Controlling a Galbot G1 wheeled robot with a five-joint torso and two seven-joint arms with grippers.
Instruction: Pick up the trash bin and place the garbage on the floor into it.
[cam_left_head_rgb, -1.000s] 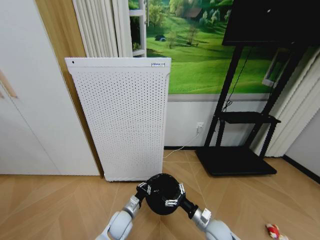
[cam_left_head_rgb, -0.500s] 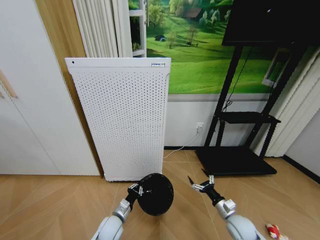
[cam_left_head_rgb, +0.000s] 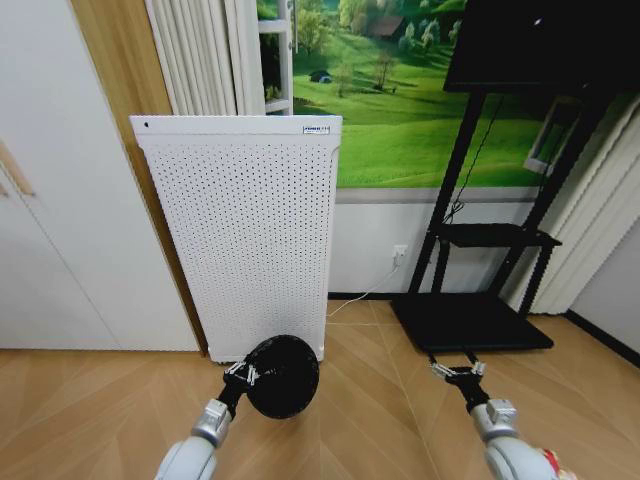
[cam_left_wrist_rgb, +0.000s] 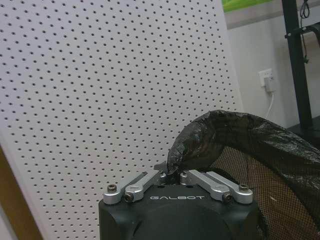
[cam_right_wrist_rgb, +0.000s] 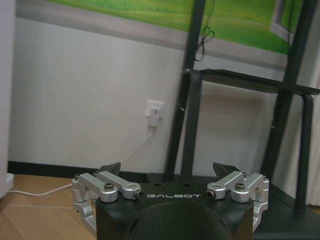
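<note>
The black trash bin (cam_left_head_rgb: 283, 376) hangs tipped on its side above the wooden floor, just in front of the white perforated appliance. My left gripper (cam_left_head_rgb: 240, 372) is shut on its rim; the left wrist view shows the fingers pinching the liner-covered rim (cam_left_wrist_rgb: 172, 165) and the mesh bin (cam_left_wrist_rgb: 250, 160) beyond them. My right gripper (cam_left_head_rgb: 457, 368) stands open and holds nothing, well to the bin's right; its spread fingers (cam_right_wrist_rgb: 111, 170) face the wall. One red-and-white piece of garbage (cam_left_head_rgb: 547, 461) peeks out beside my right forearm at the lower right.
The white perforated appliance (cam_left_head_rgb: 245, 230) leans against the wall right behind the bin. A black TV stand (cam_left_head_rgb: 470, 320) with a wide base stands to the right, near a wall outlet (cam_right_wrist_rgb: 155, 107) and its white cable. Open wooden floor (cam_left_head_rgb: 370, 420) lies between the arms.
The right gripper swung off to the right. The left gripper carried the bin leftward and slightly back toward the appliance.
</note>
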